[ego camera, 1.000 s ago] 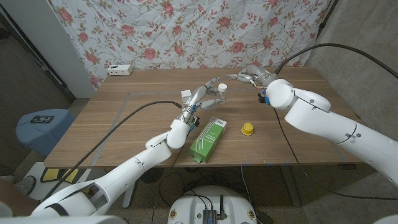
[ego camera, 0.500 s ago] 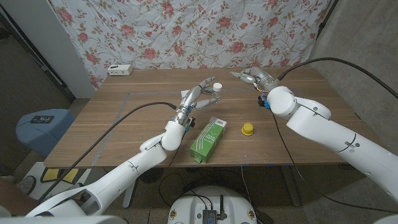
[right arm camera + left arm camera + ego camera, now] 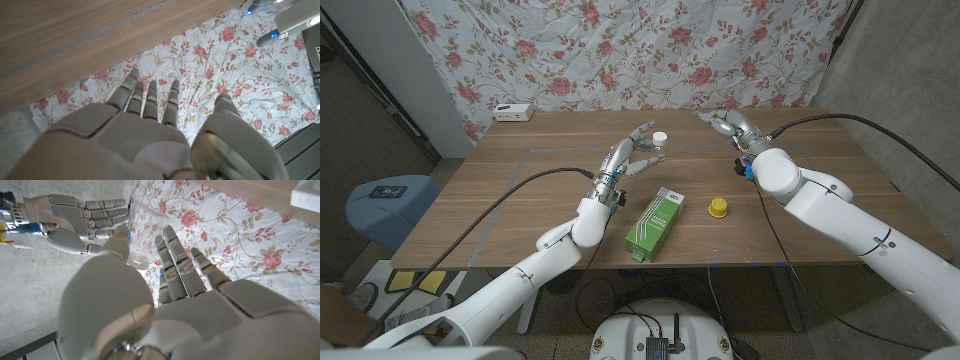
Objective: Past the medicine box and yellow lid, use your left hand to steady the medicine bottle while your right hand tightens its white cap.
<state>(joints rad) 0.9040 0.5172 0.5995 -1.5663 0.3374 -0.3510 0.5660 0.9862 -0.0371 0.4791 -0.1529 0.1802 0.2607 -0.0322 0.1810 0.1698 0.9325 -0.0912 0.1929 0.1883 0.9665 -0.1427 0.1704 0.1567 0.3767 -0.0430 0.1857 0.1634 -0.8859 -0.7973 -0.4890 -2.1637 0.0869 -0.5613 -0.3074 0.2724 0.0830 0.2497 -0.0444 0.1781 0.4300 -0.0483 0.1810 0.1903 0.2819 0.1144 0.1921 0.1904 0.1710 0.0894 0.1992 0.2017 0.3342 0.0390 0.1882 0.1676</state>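
Observation:
The medicine bottle (image 3: pixel 660 141), clear with a white cap, is held up above the table. My left hand (image 3: pixel 632 152) holds it. In the left wrist view the bottle (image 3: pixel 138 260) sits between the thumb and fingers of that hand (image 3: pixel 165 300). My right hand (image 3: pixel 725 123) hovers open to the right of the bottle, apart from it, and the left wrist view catches it too (image 3: pixel 75 220). The green medicine box (image 3: pixel 654 223) and yellow lid (image 3: pixel 718 207) lie nearer the front edge. In the right wrist view my right hand (image 3: pixel 150 130) holds nothing.
A white power strip (image 3: pixel 512 112) lies at the table's (image 3: pixel 520 190) far left corner. A floral cloth (image 3: pixel 620 50) hangs behind the table. A cable crosses the table beside each forearm.
My left hand and the bottle have shifted left together. The right hand has drawn back a little to the right. Box and yellow lid have not moved.

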